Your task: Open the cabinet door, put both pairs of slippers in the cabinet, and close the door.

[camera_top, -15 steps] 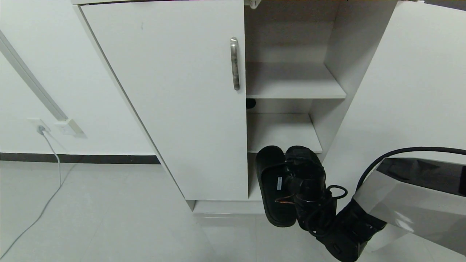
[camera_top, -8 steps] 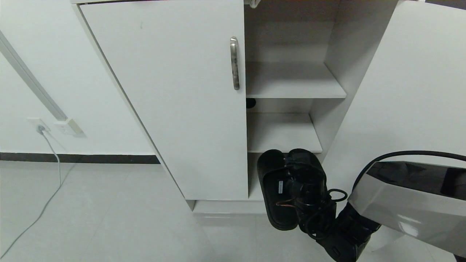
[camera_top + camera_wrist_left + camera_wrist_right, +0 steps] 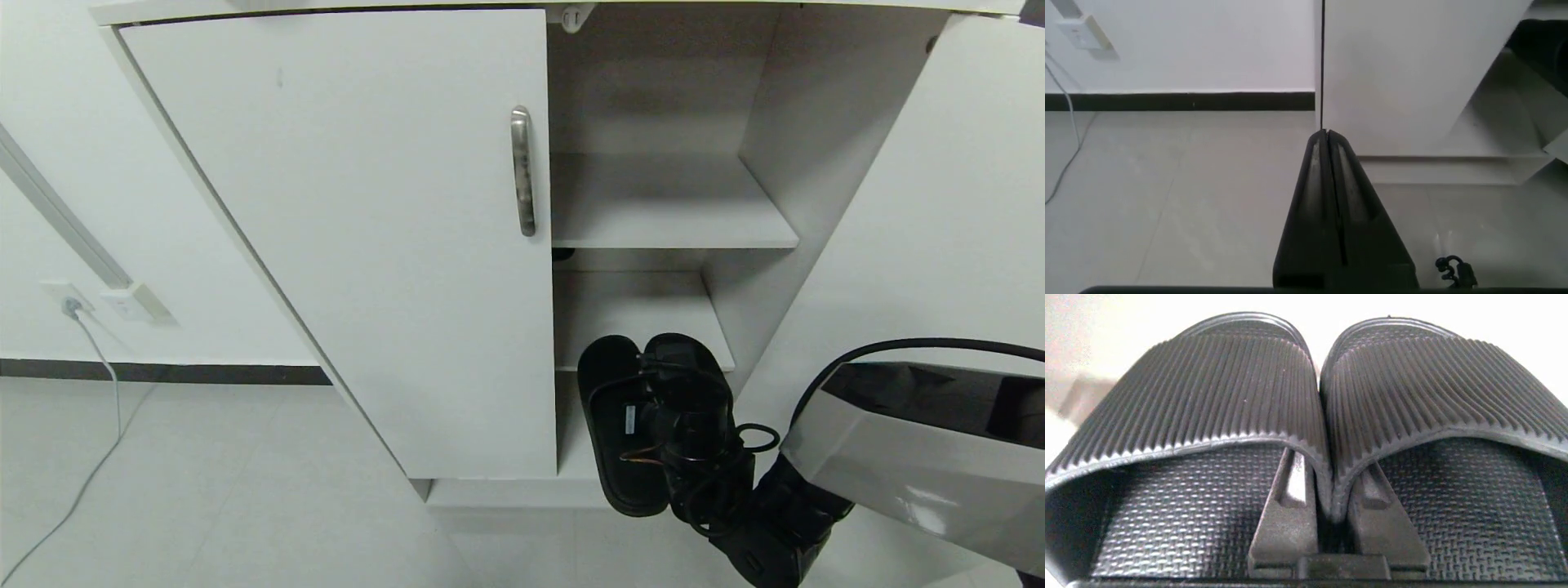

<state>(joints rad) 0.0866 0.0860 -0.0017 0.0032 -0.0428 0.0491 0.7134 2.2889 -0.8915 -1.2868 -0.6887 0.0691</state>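
As view shifts, slippers (image 3: 624, 425) in right pincer (image 3: 1327, 510), nearer cabinet (image 3: 367, 245)

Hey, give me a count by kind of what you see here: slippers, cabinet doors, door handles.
Slippers: 2, black, clamped together in the right gripper
Cabinet doors: 2, the shut door and the open door
Door handles: 1
Total: 5

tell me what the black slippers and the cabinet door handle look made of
The black ribbed slippers look like soft rubber or foam with a matte finish: moulded ridges on the straps, pebbled footbeds. The curved silvery door handle looks like brushed metal: a satin sheen with dull mottling.
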